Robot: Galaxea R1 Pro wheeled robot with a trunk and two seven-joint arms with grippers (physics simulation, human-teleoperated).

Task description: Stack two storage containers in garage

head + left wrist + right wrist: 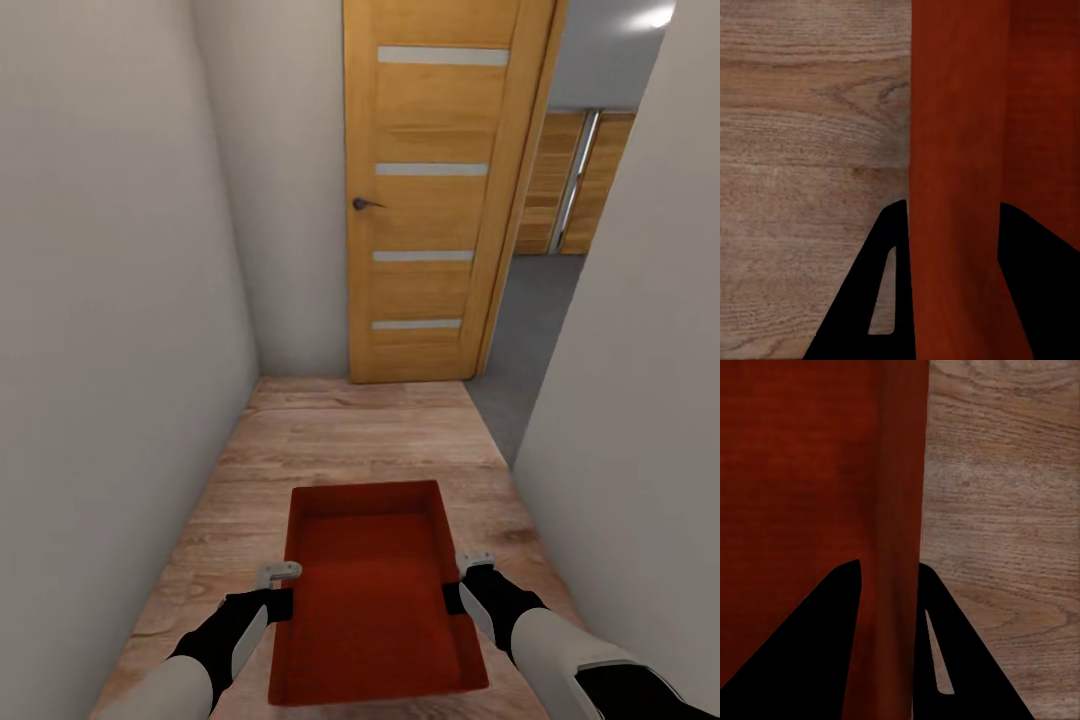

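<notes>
We have each end effector pinching one long wall of the red-orange, open-topped, shallow rectangular plastic bin [375, 600]: the left end effector [952, 225] straddles the left wall with one finger outside and one inside, and the right end effector [889, 585] does the same on the opposite wall. We judge this two-sided hold is there to keep the bin level and centred in front of us while we drive. It hangs just above the light wood-plank floor [330, 440] of a narrow hallway between cream walls [110, 300]. Ahead stands an orange wooden panelled door [435, 190], with dark grey concrete [530, 320] showing through the opening beside it, likely the garage we head for.
</notes>
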